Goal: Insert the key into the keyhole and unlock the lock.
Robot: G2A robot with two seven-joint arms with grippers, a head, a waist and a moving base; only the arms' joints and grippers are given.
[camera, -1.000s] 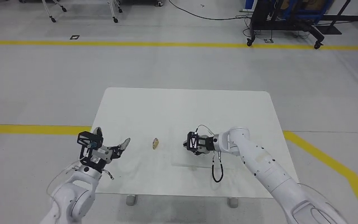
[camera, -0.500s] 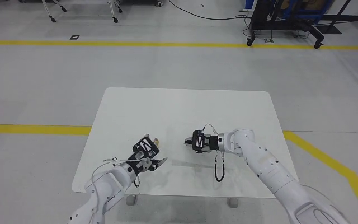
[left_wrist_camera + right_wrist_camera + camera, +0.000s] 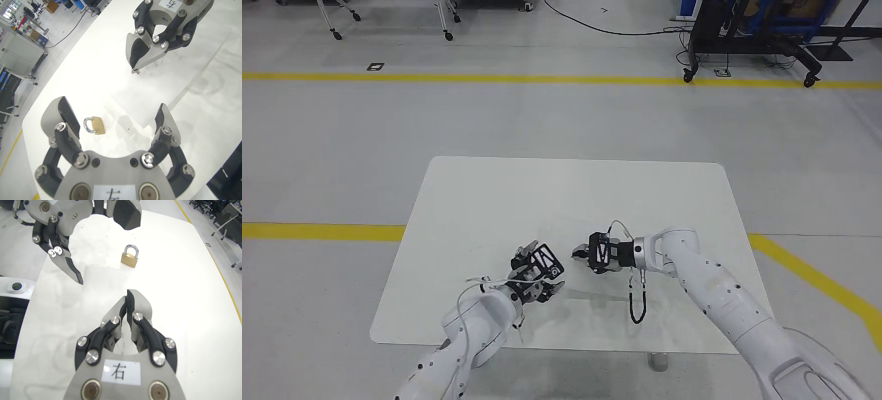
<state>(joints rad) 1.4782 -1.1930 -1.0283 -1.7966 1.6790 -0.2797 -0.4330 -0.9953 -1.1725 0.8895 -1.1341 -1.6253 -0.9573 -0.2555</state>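
Note:
A brass padlock [image 3: 95, 125] with a silver shackle lies flat on the white table [image 3: 642, 190]. My left gripper [image 3: 111, 106] hovers over it, open, and the padlock is nearer one of its fingers [image 3: 66, 111] than the other. In the right wrist view the padlock [image 3: 129, 256] lies just beyond my right gripper [image 3: 127, 294], which is shut. A small metal tip of the key [image 3: 135, 71] sticks out from the right gripper's pinched fingertips. From above, the left gripper [image 3: 537, 268] and right gripper [image 3: 577, 253] face each other closely near the table's middle front.
A black cable loop [image 3: 635, 300] hangs from the right arm over the table's front part. The table's front edge [image 3: 572, 348] is close behind the left arm. Yellow floor lines and wheeled racks lie beyond the table.
My left arm has swung from the table's front left corner across to the padlock, ending open over it beside the right gripper. The right gripper has barely shifted.

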